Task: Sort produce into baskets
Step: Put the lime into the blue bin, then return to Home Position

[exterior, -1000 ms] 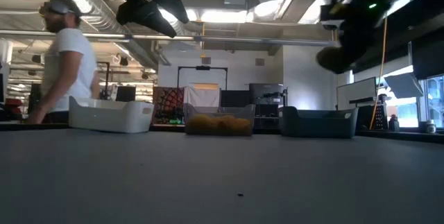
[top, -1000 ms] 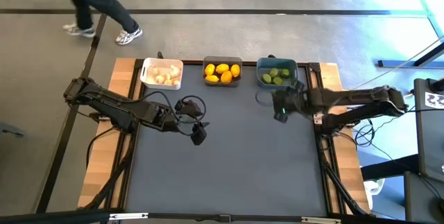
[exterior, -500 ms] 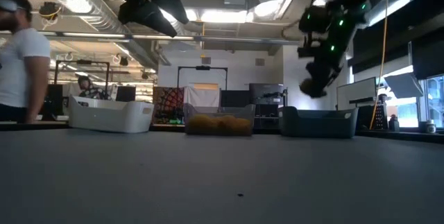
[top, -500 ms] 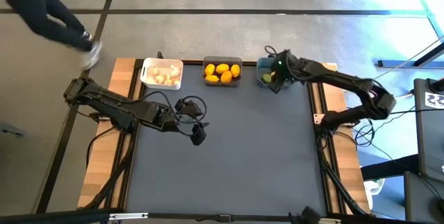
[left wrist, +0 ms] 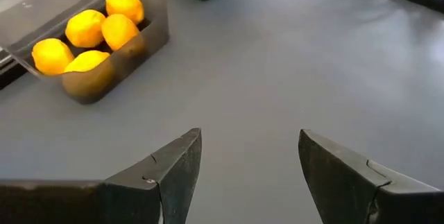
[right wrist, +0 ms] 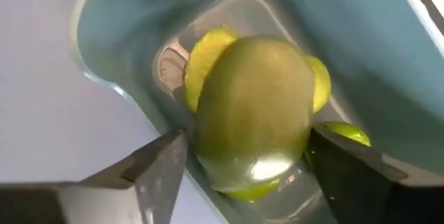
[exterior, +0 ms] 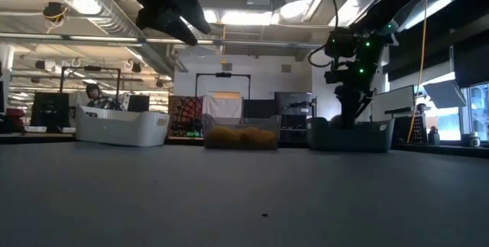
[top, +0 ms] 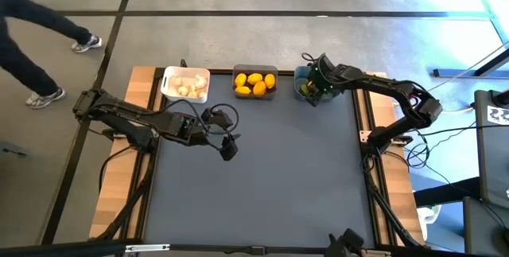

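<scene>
Three bins stand in a row at the table's far edge. The white bin (top: pixel 185 84) holds garlic bulbs. The dark grey bin (top: pixel 254 83) holds lemons (left wrist: pixel 90 40). The teal bin (top: pixel 316 82) holds limes. My right gripper (top: pixel 314 90) reaches down into the teal bin (exterior: pixel 350 134) and is opening to let go of a green lime (right wrist: pixel 253 106). My left gripper (top: pixel 228 149) hovers open and empty over the table's left middle, and its fingers (left wrist: pixel 173 172) stand wide apart. My right gripper has the lime between its two parting fingers, one on each opposite side (right wrist: pixel 201 137). The fingers come from above, pointing down into the teal bin. The lime sits just over the other limes (right wrist: pixel 340 132) in the bin. I cannot tell whether it rests on them.
The dark table top (top: pixel 262 185) stretches from the bins to the near edge. Wooden side rails (top: pixel 119 193) run along both sides. A person (top: pixel 32 50) walks on the floor beyond the table's far left corner.
My right gripper has carried the lime from over the table toward the far edge. It came to stand above the teal bin and then went down into it, tipping to point downward. The person has walked off to the left.
</scene>
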Robot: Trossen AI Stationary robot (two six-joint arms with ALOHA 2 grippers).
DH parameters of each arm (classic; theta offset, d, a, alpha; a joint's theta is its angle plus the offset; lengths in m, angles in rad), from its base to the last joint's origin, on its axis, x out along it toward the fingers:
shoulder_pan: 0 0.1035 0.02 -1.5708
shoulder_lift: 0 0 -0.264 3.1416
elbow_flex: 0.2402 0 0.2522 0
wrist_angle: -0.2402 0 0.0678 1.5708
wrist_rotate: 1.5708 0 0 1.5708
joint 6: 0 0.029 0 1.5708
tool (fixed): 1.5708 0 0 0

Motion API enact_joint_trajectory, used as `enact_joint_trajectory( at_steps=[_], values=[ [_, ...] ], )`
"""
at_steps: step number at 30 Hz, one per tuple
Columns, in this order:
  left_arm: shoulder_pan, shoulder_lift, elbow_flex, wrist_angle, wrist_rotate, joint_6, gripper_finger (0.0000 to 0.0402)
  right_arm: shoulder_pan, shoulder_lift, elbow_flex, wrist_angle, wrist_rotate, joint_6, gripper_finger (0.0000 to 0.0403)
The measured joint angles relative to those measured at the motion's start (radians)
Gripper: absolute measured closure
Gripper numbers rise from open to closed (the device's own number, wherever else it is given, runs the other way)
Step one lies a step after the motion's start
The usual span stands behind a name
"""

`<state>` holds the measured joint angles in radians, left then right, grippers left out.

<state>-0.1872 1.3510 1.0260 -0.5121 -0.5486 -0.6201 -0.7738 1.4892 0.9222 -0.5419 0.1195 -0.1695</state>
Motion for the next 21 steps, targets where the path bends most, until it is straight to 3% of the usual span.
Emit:
enact_joint_trajectory(
  at_steps=[5,10,17,21],
  values=[
    [0.039,0.000,0.000,0.000,0.069,0.084,0.0189,0.001,-0.049,0.000,-0.011,-0.003,-0.001,0.0085],
    [0.085,-0.006,-0.011,0.003,0.145,0.210,0.0264,0.002,-0.169,0.000,-0.046,-0.116,0.008,0.0109],
    [0.125,-0.121,-0.194,0.170,0.231,0.313,0.0376,0.014,-0.397,0.000,-0.126,-0.278,0.060,0.0233],
    [0.131,-0.225,-0.316,0.301,0.260,0.351,0.0396,0.080,-0.522,0.000,-0.132,-0.294,0.095,0.0322]
  ],
)
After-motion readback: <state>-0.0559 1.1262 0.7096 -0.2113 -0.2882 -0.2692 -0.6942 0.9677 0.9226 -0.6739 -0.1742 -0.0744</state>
